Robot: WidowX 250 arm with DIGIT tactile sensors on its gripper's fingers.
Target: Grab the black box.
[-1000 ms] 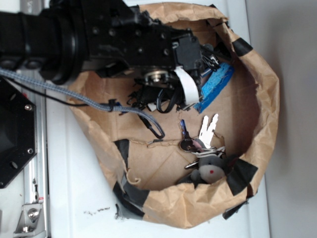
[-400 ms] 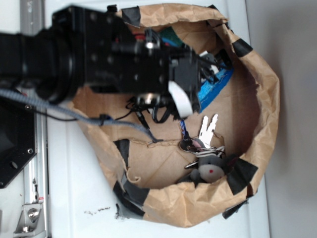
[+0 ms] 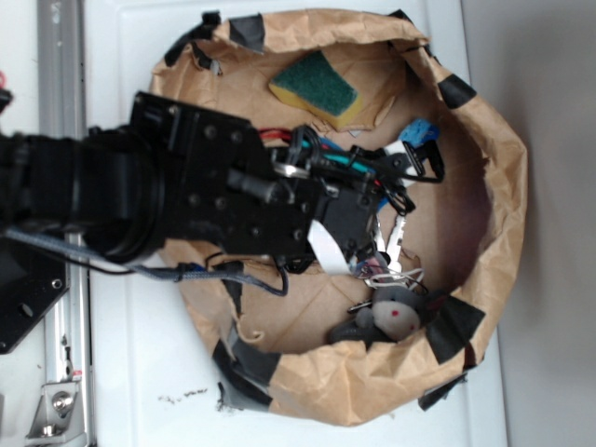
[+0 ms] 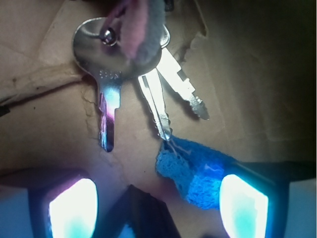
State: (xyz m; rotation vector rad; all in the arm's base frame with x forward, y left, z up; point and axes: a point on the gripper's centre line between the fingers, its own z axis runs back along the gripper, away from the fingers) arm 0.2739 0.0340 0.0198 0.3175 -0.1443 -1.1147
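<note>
White worktop [image 3: 140,372] is carrying a brown paper bag [image 3: 494,186] rolled open. Arm [image 3: 186,200] is reaching across the bag's middle. Sponge [image 3: 315,88] is lying by the far rim, grey plush [image 3: 396,315] by the near rim. In the wrist view the hand [image 4: 158,208] is standing wide, pads well apart, pointing at keys [image 4: 109,99] and a blue cloth [image 4: 190,168] touching one key tip. Black box isn't showing clearly in either view, so its place relative to the hand can't be told.
</note>
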